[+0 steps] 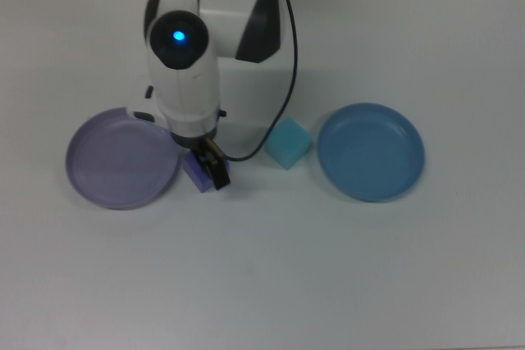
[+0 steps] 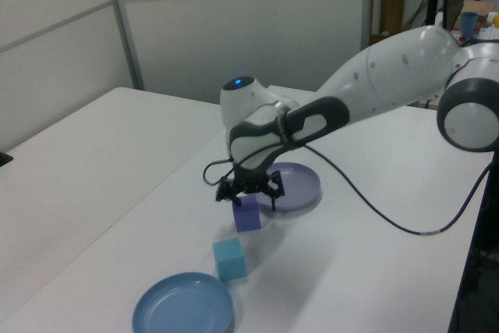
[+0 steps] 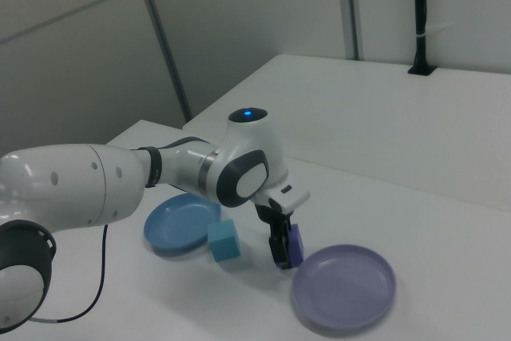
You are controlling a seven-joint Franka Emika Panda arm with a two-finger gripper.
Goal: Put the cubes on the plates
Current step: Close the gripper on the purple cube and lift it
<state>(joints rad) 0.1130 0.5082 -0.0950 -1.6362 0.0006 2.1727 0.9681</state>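
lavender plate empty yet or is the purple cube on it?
Empty. The purple cube sits on the table beside the lavender plate, at the gripper.

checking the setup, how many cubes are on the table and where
2. The purple cube sits on the table beside the lavender plate, with the gripper down at it and the arm covering most of it in the top view. The turquoise cube sits beside the blue plate.

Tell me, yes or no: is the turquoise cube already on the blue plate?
No. In the top view the turquoise cube sits on the table beside the blue plate, outside its rim.
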